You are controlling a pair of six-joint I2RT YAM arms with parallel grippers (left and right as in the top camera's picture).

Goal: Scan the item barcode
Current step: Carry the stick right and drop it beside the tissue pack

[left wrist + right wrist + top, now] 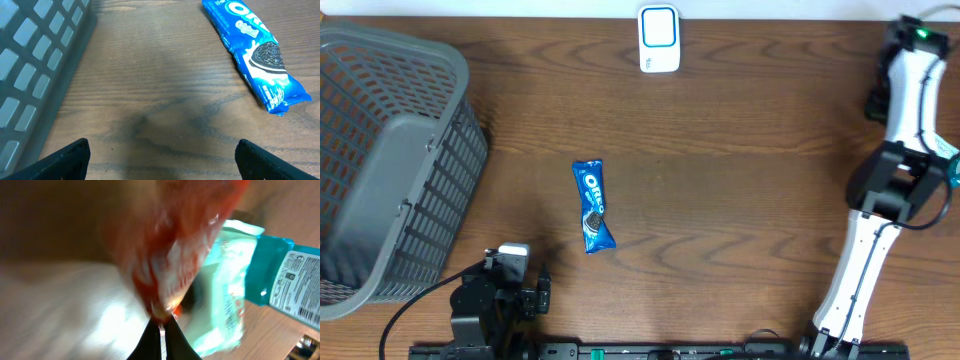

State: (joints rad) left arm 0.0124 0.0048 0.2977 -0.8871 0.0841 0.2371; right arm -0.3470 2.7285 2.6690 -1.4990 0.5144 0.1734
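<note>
left gripper [162, 159] gapes empty, right gripper [161, 336] sits pinched shut: a shallow pinch on the slick red pack [592, 205] may slip, leaving its barcode turned from the scanner [659, 38].

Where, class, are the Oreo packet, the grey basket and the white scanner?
Oreo packet [592, 205]: overhead view, middle of wrapper.
grey basket [447, 192]: overhead view, slatted right wall.
white scanner [659, 38]: overhead view, blue-framed face.
</note>
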